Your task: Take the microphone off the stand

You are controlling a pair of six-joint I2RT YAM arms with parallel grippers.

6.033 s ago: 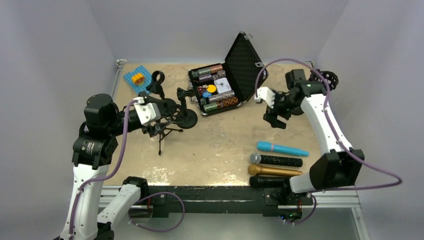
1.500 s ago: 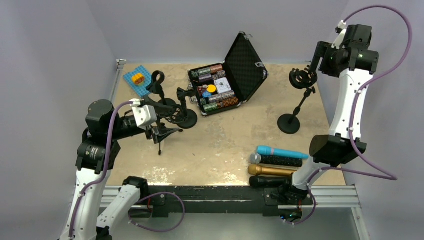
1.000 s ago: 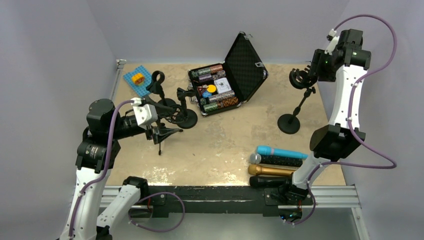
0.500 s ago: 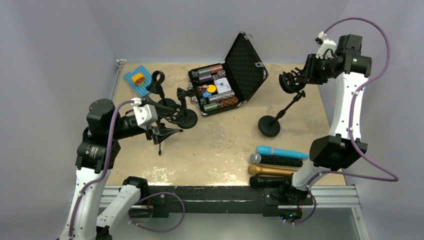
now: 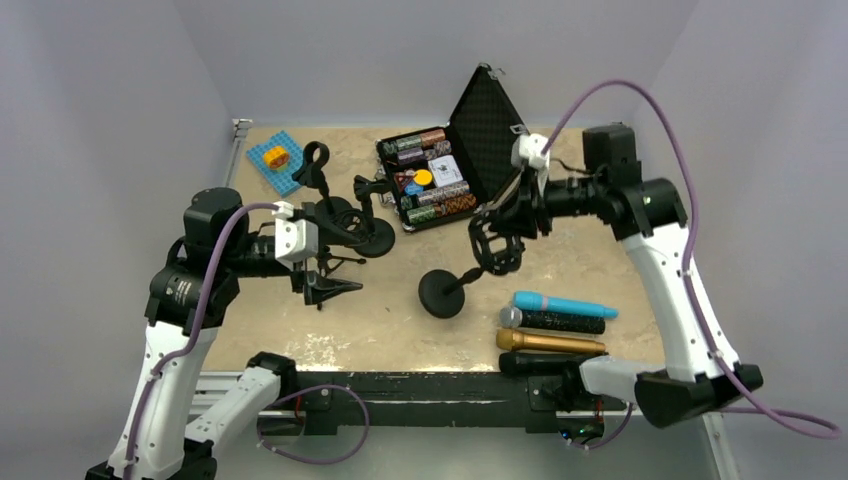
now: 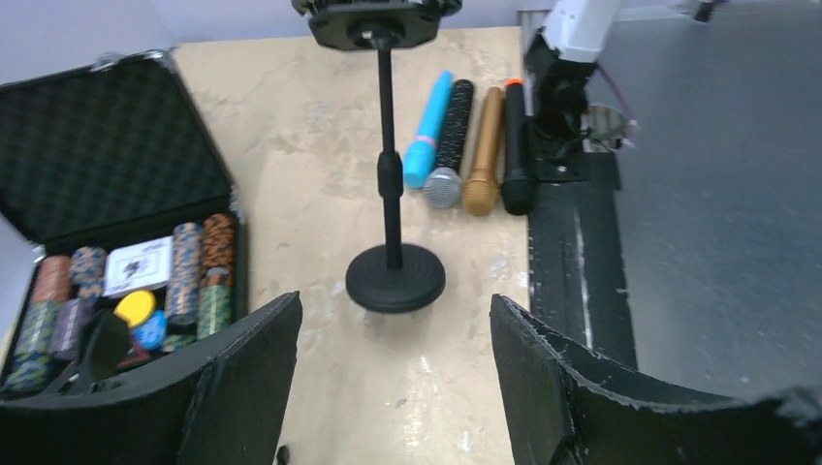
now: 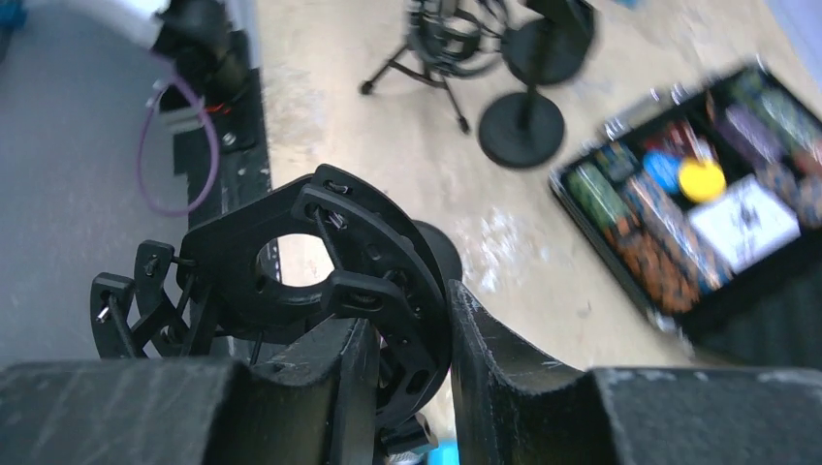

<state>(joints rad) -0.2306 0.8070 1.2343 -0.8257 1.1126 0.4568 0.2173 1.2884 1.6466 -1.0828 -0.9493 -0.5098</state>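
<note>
A black stand with a round base point(image 5: 445, 293) is in the middle of the table. My right gripper point(image 5: 503, 226) is shut on the shock mount point(image 5: 497, 247) at its top. In the right wrist view both fingers point(image 7: 494, 360) pinch the mount's ring point(image 7: 315, 257), and I can see straight through its empty hole. No microphone is in this stand. Blue point(image 5: 565, 301), black glitter point(image 5: 553, 321), gold point(image 5: 550, 342) and black point(image 5: 538, 364) microphones lie side by side at the near right. My left gripper point(image 5: 327, 286) is open, left of the stand, facing its base point(image 6: 395, 278) and pole point(image 6: 389, 155).
An open case of poker chips point(image 5: 432, 178) stands at the back centre. Two more black stands point(image 5: 375, 238) and a small tripod point(image 5: 335, 262) are crowded by the left arm. At the back left lies a blue mat with a yellow block point(image 5: 276, 157).
My right gripper has shut on the mount and carried the stand from the right side towards the table's middle. The left arm has shifted slightly nearer.
</note>
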